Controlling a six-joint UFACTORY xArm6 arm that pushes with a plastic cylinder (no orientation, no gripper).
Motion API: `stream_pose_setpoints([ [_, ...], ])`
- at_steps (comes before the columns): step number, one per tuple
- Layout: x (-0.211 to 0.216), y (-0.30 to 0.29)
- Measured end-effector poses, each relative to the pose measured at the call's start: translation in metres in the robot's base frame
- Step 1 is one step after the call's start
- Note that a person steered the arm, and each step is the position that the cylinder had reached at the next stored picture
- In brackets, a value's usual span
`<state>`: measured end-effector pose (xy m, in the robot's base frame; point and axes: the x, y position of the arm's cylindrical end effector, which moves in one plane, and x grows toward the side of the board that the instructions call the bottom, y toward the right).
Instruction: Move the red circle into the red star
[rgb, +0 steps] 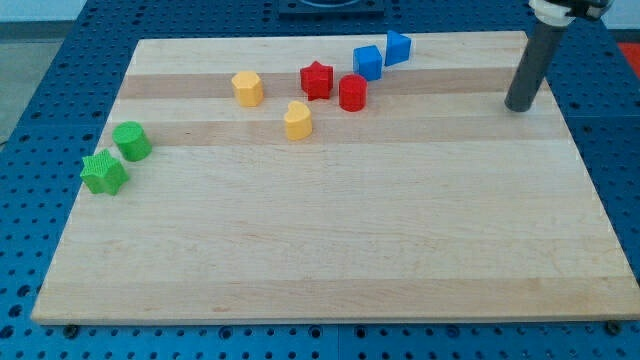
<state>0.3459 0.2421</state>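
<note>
No jaws on this arm, only a dark rod whose tip (519, 107) rests near the board's (330, 250) right edge, well apart from every block. Over toward the view's top, the red circle (352, 92) sits just right of the red star (316, 80), nearly touching it.

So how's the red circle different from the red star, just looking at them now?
The red circle has a smooth round outline, while the red star has pointed edges. The red circle sits toward the view's right and slightly lower; the red star sits to its left, nearer the view's top. Both are red, upright on the board and close together. My tip is far to their right.
</note>
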Motion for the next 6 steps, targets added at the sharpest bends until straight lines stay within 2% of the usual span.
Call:
stream_pose_setpoints([
  [5,-0.01,0.0],
  [6,-0.008,-0.018],
])
